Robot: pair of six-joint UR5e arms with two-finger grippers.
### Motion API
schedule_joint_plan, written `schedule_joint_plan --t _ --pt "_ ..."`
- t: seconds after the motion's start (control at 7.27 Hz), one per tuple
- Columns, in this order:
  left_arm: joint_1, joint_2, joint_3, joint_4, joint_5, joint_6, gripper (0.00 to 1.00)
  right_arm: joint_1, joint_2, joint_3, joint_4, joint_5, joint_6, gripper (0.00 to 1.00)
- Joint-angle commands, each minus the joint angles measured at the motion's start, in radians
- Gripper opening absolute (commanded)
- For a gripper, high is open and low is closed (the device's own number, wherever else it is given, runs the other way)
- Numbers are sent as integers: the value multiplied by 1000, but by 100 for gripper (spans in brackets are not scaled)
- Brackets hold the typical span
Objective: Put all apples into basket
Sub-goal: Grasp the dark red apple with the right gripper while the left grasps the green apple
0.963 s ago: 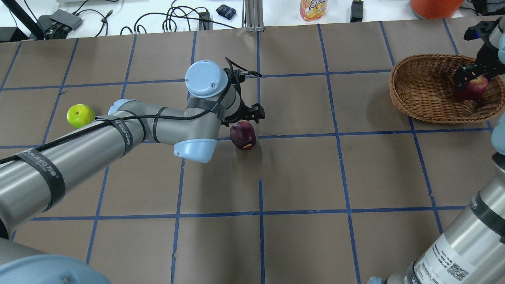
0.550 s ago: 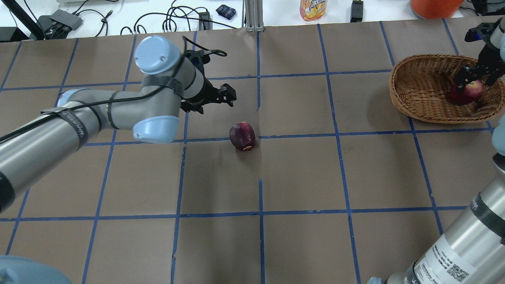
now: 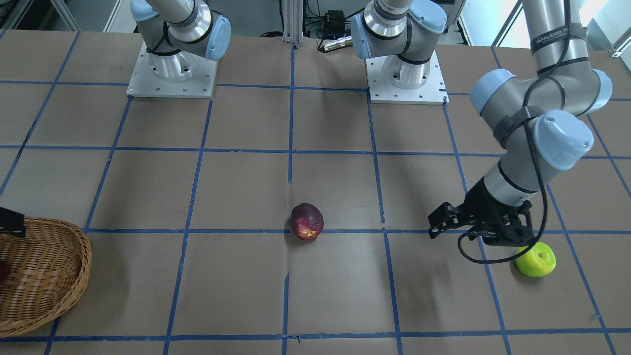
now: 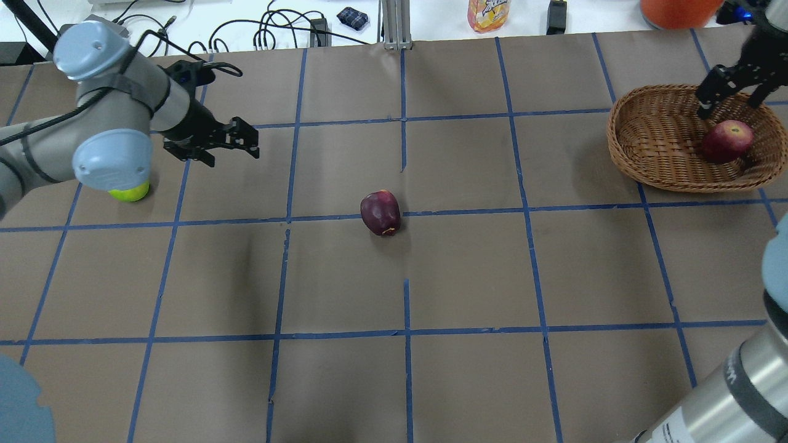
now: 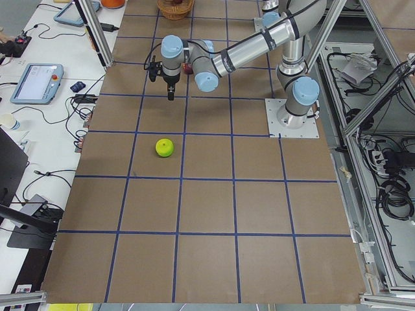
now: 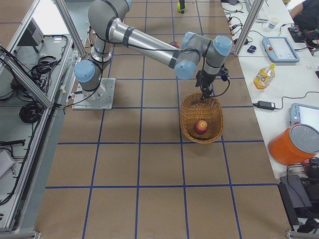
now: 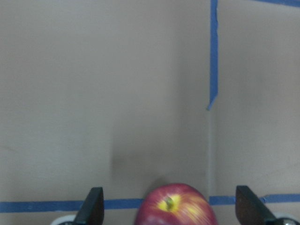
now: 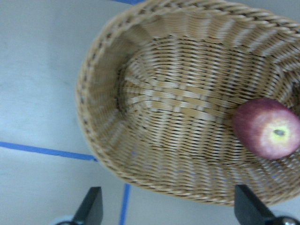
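The left gripper [image 4: 245, 139], spread and empty, is hovering near the green apple [image 4: 130, 192], having swung off the dark apple [image 4: 380, 212]. The right gripper [image 4: 729, 104], now opened, is hanging over the red apple [image 4: 728, 140] in the basket [image 4: 646, 144].

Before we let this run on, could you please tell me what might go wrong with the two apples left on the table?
1. The green apple lies well below the left claw, which points down; lowering to grasp could knock it rolling.
2. The maroon apple sits on open table and might roll from an off-centre pinch.
3. The open right claw hangs over the basket, where a delivering arm could meet it.
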Motion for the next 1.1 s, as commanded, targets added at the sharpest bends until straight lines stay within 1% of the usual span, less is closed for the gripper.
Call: schedule_joint_plan --t 0.0,0.14,0.28,0.41,0.55,0.83,0.96 --pt "144 -31 47 -6 129 334 100 262 -40 5 33 49 189 100" --pt "160 -73 129 -34 198 384 100 354 -30 6 23 98 285 100" --pt "166 -142 183 -41 215 380 100 438 -7 8 19 171 399 100" --pt "177 -217 226 -39 228 381 100 514 19 9 -12 184 433 100" --pt "179 -256 242 -33 228 378 100 587 43 14 -71 184 462 100" --pt "200 -299 265 -32 214 387 100 712 103 53 -206 185 603 100" --pt "223 -305 263 -32 211 386 100 740 129 101 -295 181 625 100"
